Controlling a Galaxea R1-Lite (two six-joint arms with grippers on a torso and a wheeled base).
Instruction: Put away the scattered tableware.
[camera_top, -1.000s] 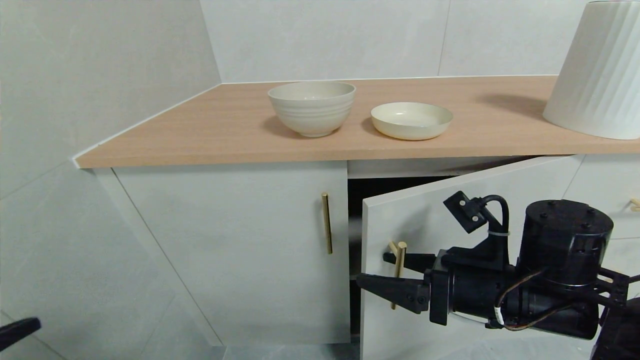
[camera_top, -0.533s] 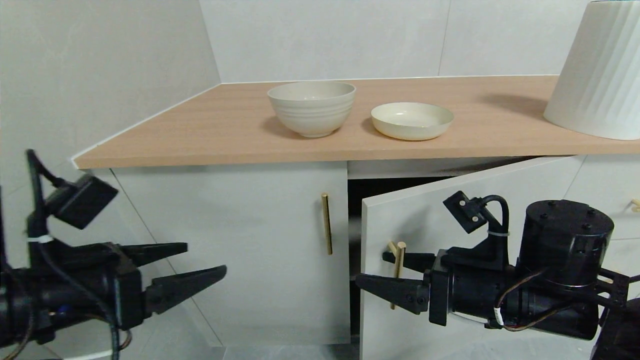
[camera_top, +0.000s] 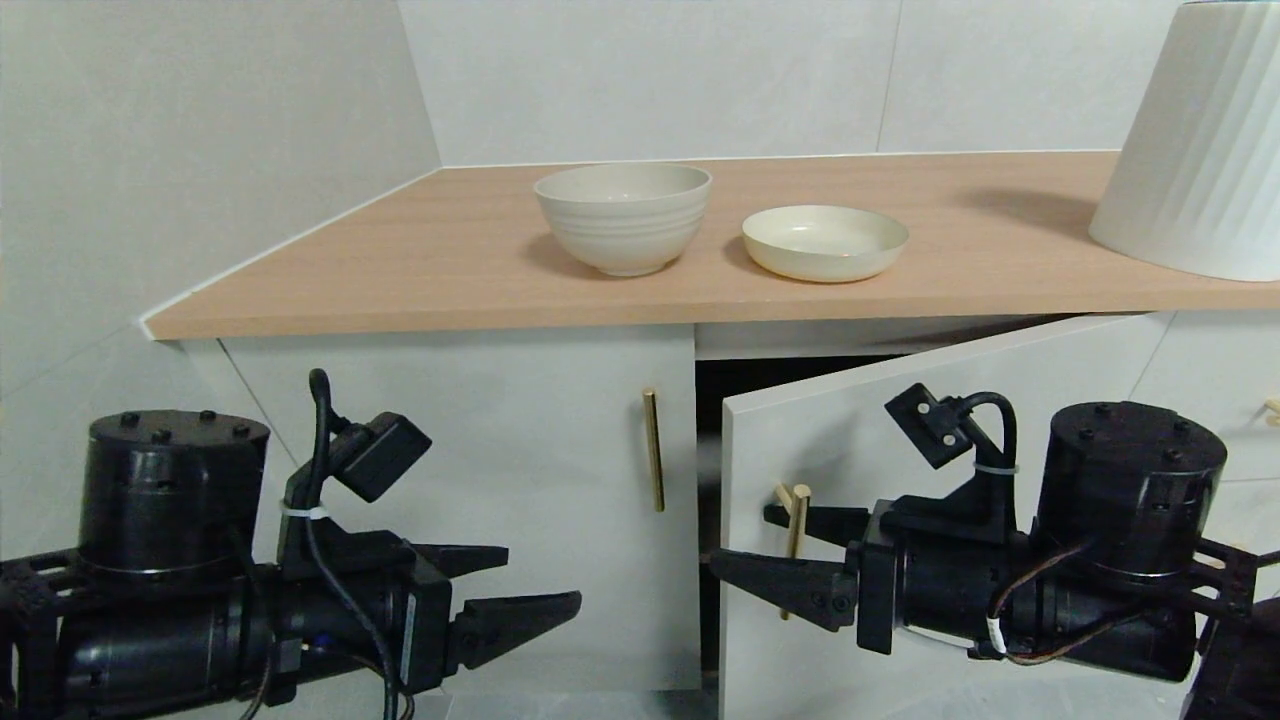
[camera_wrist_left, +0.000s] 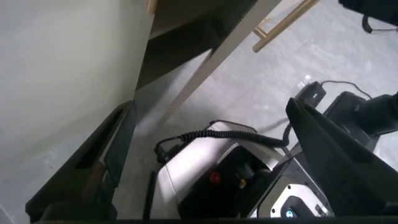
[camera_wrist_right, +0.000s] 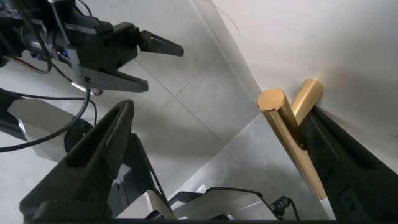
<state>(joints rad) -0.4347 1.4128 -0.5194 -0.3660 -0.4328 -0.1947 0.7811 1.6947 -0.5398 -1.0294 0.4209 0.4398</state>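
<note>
Right hand (camera_top: 745, 542): open wide around gold door handle (camera_top: 797, 512), maybe touching it. Left hand (camera_top: 540, 575): open, left of that handle. Bowl (camera_top: 623, 215), plate (camera_top: 825, 240): above it, on surface (camera_top: 450, 270).

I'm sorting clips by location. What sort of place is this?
Probably a kitchen: a light wooden countertop set against grey tiled walls carries a ribbed cream bowl and a shallow cream dish, with white brass-handled cabinets underneath.
</note>
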